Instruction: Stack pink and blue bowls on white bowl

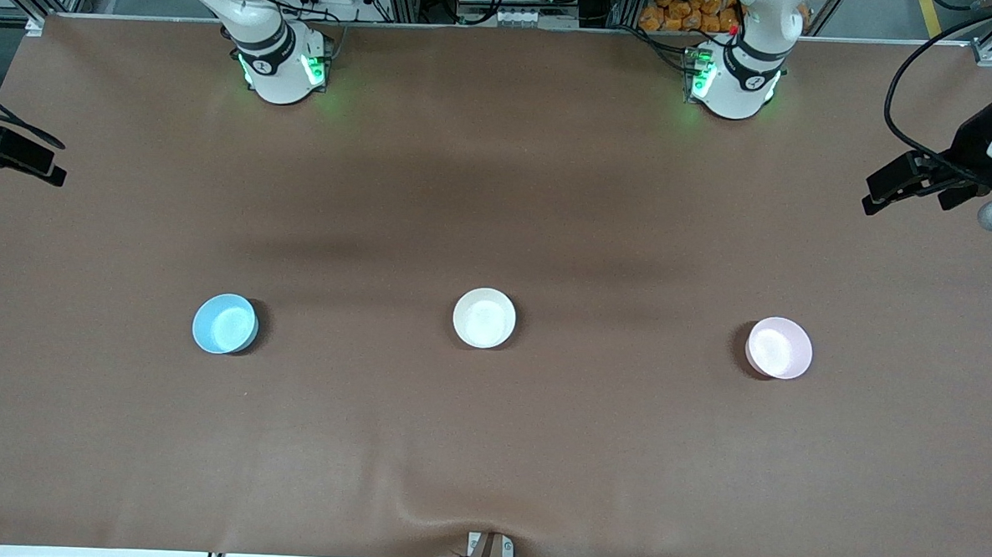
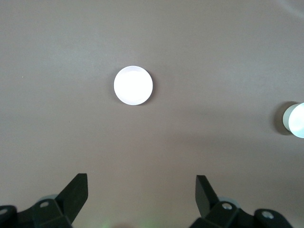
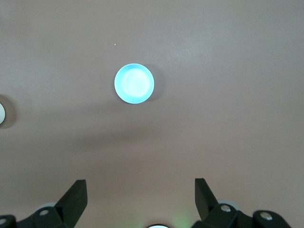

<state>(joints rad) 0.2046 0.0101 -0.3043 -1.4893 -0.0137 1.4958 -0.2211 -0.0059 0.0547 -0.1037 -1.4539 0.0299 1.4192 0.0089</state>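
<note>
Three small glossy round bowls sit well apart in a row across the middle of the front view on the brown desk (image 1: pixel 489 446): sky-blue bowl (image 1: pixel 225 324), white bowl (image 1: pixel 484 317), pale pink bowl (image 1: pixel 779 348). Left claw (image 2: pixel 142 190) and right claw (image 3: pixel 141 191) hang high, fingers apart, holding nothing. A pinch on a slick rim could slip, or an off-centre drop could shove the white bowl.

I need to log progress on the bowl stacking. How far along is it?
Nothing is done yet. The blue bowl, white bowl and pink bowl sit apart in a row on the table, none stacked. Nothing is in hand: the left claw hangs open high over the pink bowl, the right claw open high over the blue one. Both coloured bowls remain to be picked up and set onto the white one.
</note>
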